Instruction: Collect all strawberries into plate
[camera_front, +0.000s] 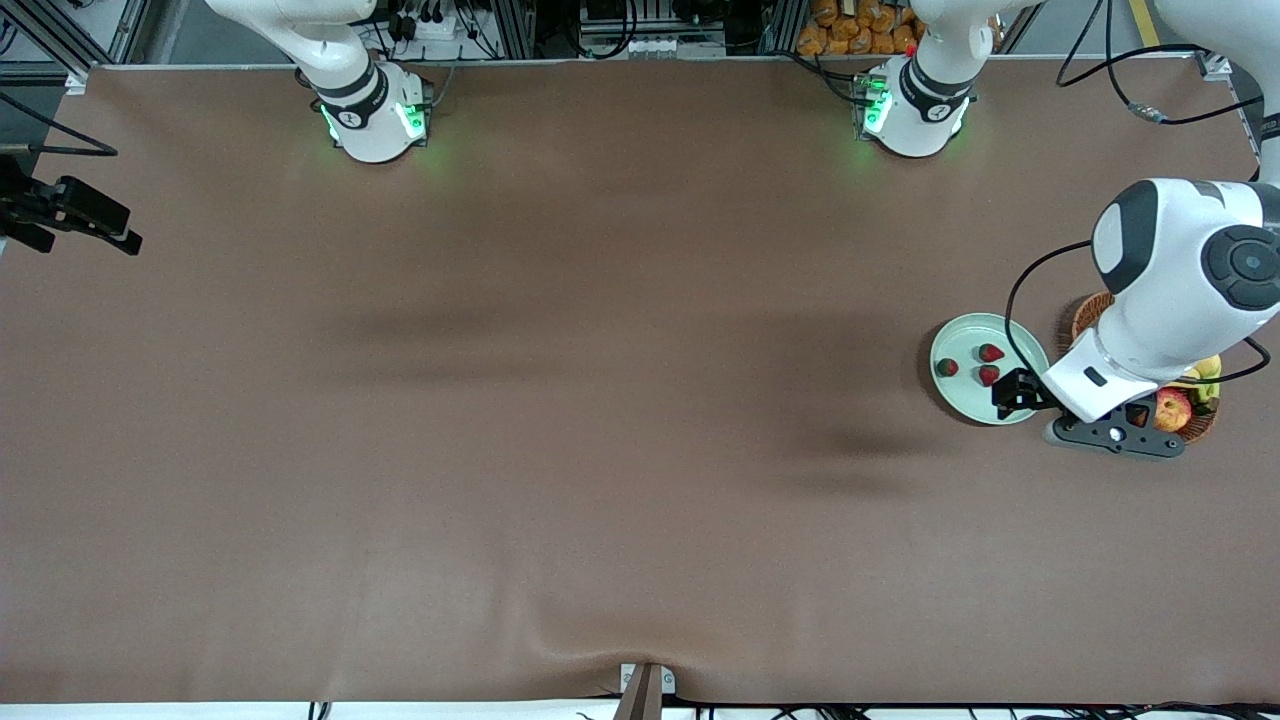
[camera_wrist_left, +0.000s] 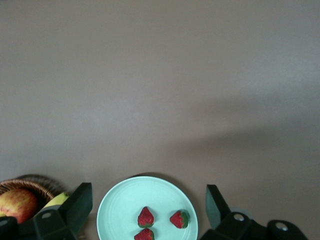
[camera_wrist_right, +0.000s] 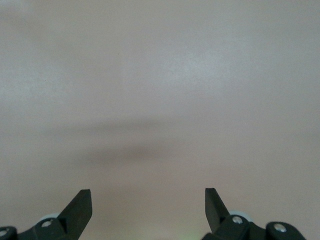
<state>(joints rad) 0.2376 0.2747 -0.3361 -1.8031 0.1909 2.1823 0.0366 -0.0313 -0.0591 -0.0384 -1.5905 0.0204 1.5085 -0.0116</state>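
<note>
Seemingly done collecting: three strawberries (camera_front: 990, 352) on plate (camera_front: 985, 330), left gripper (camera_front: 1015, 393) empty and spread above its rim, right gripper (camera_front: 75, 215) waiting spread; next, withdraw.

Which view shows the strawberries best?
Left wrist view: all three strawberries lie close up in the plate, unblocked, between the open left gripper fingers. Front view shows them tiny, beside that gripper. Right wrist view shows none, only bare table.

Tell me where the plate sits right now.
The plate sits at the left arm's end of the table, beside the wicker basket, holding three strawberries, with the open left gripper over its rim.
</note>
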